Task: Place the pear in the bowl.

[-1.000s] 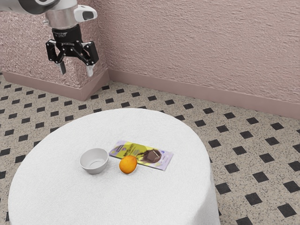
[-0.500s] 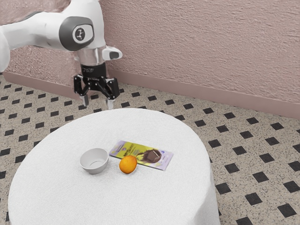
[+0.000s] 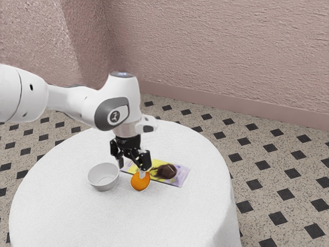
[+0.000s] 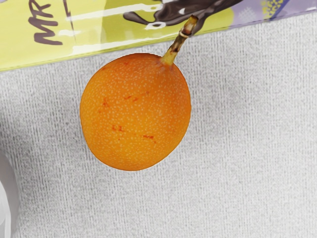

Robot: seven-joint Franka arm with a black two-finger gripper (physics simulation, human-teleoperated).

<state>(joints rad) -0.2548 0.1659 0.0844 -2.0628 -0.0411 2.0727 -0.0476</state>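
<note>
The orange pear (image 3: 138,182) is resting outside the bowl (image 3: 102,187) while the open tool (image 3: 131,169) is descending toward it from beyond the table (image 3: 180,213). Grasping is probably coming next.

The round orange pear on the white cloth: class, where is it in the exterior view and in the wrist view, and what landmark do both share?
Exterior view: orange pear, a little below centre, right of the grey round bowl.
Wrist view: pear near the middle, stem overlapping the packet's edge.
Shared landmark: flat yellow-and-lilac packet.
</note>
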